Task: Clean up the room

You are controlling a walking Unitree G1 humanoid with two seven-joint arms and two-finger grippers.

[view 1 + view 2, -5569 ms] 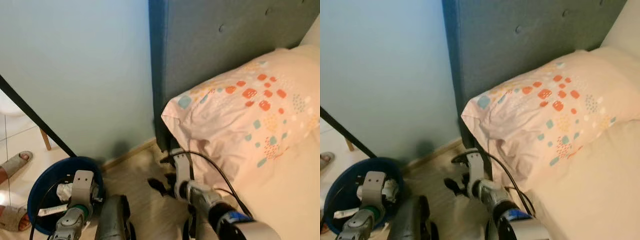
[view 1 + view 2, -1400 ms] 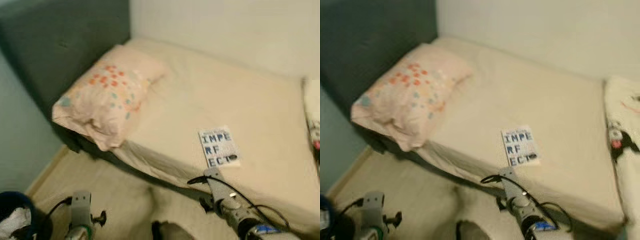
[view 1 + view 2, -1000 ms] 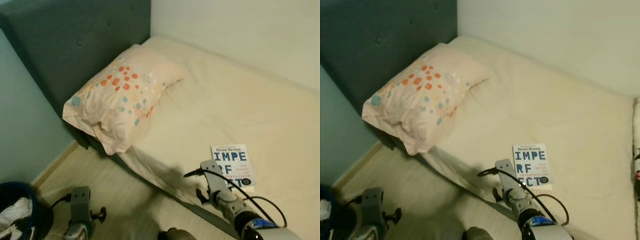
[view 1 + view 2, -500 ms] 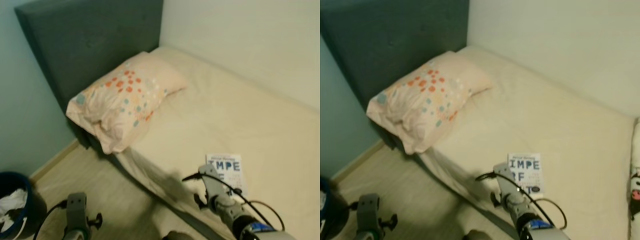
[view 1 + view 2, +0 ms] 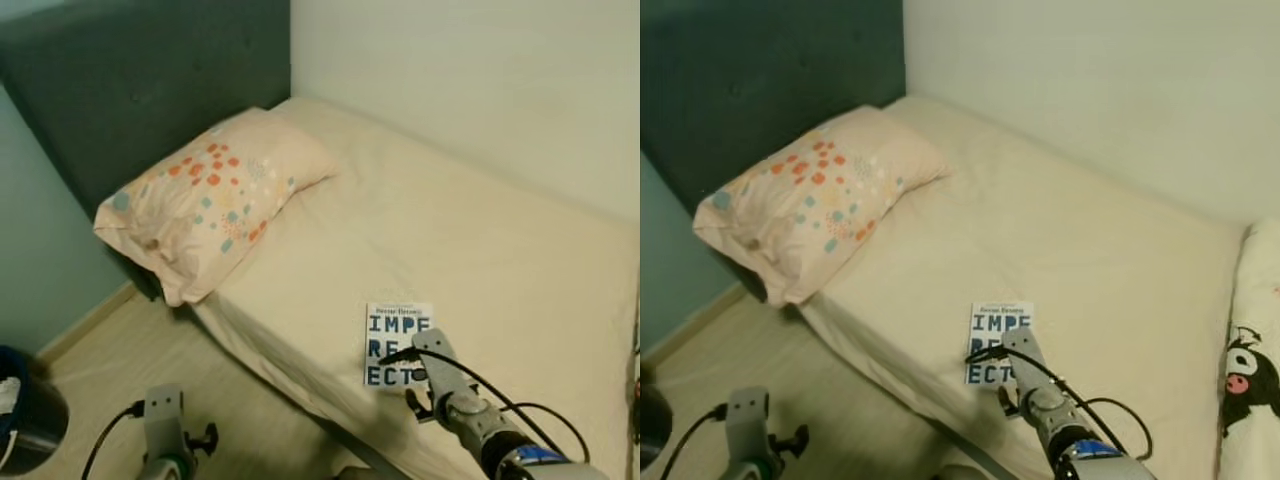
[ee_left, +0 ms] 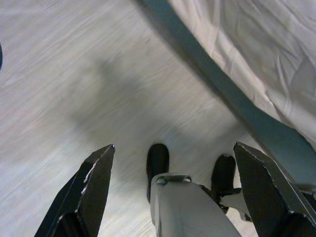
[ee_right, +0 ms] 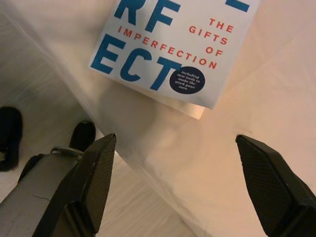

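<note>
Right now a white book (image 5: 397, 341) with big blue letters lies flat on the cream bed (image 5: 480, 250), near the mattress edge closest to the robot. From the head views the right gripper (image 7: 175, 185) sits just at the book's near edge, and its wrist and cable cover the lower corner of the cover. In the right wrist view the fingers (image 7: 96, 180) are spread wide with nothing between them, hovering above the sheet; the book's top is cut off there. The left gripper (image 6: 173, 185) hangs low over the wooden floor (image 6: 74, 84), fingers likewise wide apart and empty. A spotted pillow (image 5: 205, 200) rests against the dark headboard (image 5: 140, 90). At the far left a dark bin (image 5: 20, 410) is half cut off. At the bed's right edge a cartoon-printed cloth (image 5: 1245, 370) is only partly visible.
</note>
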